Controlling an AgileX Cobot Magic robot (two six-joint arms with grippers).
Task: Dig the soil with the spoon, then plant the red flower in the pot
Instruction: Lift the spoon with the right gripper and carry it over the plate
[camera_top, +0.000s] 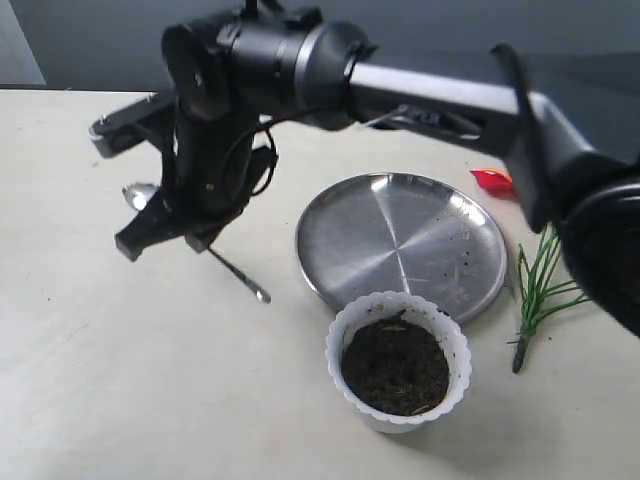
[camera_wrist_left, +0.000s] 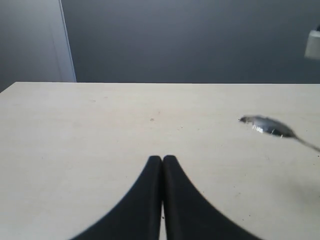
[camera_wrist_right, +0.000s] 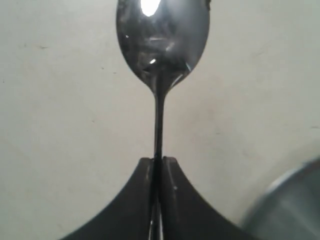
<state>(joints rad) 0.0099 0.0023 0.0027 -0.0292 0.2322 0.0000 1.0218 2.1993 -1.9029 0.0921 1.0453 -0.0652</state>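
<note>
The spoon (camera_top: 137, 194) lies low over the table at the left, its bowl (camera_wrist_right: 162, 37) pointing away from my right gripper (camera_wrist_right: 157, 160). That gripper (camera_top: 170, 222) has reached across the middle and is shut on the thin handle, whose end (camera_top: 255, 290) sticks out behind it. My left gripper (camera_wrist_left: 162, 159) is shut with nothing in it; its camera catches the spoon bowl (camera_wrist_left: 267, 126) off to one side. The white wavy-rimmed pot (camera_top: 345, 325) stands at the front, full of dark soil (camera_top: 395, 365). Only a bit of the red flower (camera_top: 492, 180) shows behind the right arm.
A round steel plate (camera_top: 400, 240) lies just behind the pot, and its rim (camera_wrist_right: 290, 205) shows in the right wrist view. A green grassy sprig (camera_top: 540, 285) lies right of the plate. The right arm (camera_top: 450, 95) spans the back of the table.
</note>
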